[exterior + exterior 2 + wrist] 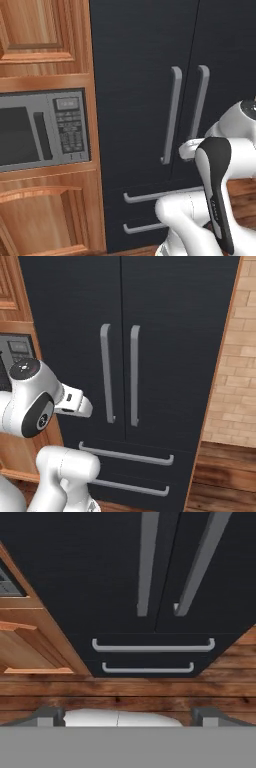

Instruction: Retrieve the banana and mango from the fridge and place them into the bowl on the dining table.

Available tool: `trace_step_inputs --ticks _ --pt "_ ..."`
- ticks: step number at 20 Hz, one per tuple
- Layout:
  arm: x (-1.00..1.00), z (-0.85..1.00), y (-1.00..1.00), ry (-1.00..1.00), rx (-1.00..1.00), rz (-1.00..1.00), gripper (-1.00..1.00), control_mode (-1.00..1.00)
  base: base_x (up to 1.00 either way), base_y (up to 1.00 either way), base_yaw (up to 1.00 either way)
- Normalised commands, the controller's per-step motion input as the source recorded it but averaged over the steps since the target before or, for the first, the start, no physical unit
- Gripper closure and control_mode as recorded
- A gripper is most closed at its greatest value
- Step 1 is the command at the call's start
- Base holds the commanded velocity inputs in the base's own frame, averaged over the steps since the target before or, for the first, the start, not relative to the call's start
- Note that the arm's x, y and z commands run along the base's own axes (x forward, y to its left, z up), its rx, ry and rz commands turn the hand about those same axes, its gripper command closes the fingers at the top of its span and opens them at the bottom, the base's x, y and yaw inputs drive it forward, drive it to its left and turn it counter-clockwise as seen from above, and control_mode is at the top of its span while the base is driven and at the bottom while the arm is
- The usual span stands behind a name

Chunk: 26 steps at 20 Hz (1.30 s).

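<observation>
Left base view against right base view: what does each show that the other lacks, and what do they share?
Only the left base view takes in most of the silver microwave with its keypad and the wooden cabinet doors above and below it. Only the right base view has the brick wall beside the fridge. Both show the black fridge with both doors shut, its two long bar handles, the two drawer handles below, wood floor, and the white arm in front.

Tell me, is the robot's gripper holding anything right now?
No, nothing is held. The gripper is open with nothing between its tips, and the fridge ahead of it has both doors closed.
</observation>
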Motion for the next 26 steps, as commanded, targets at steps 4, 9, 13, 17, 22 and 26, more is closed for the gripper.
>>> trace_step_inputs --ticks 4,9,13,17,22,26 --pt "0.0 0.0 0.0 0.0 0.0 0.0 -1.0 1.0 -0.6 -0.37 -0.04" --pt "0.0 0.0 0.0 0.0 0.0 0.0 -1.0 1.0 -0.33 -0.42 -0.01" --pt "0.0 0.0 0.0 0.0 0.0 0.0 -1.0 1.0 -0.18 -0.33 0.0" --pt "0.0 0.0 0.0 0.0 0.0 0.0 -1.0 1.0 -0.37 -0.09 0.0" --pt "0.0 0.0 0.0 0.0 0.0 0.0 -1.0 1.0 -0.4 0.0 -0.02" --pt "-0.04 -0.01 0.0 0.0 0.0 0.0 -1.0 -1.0 -0.1 0.0 -0.01"
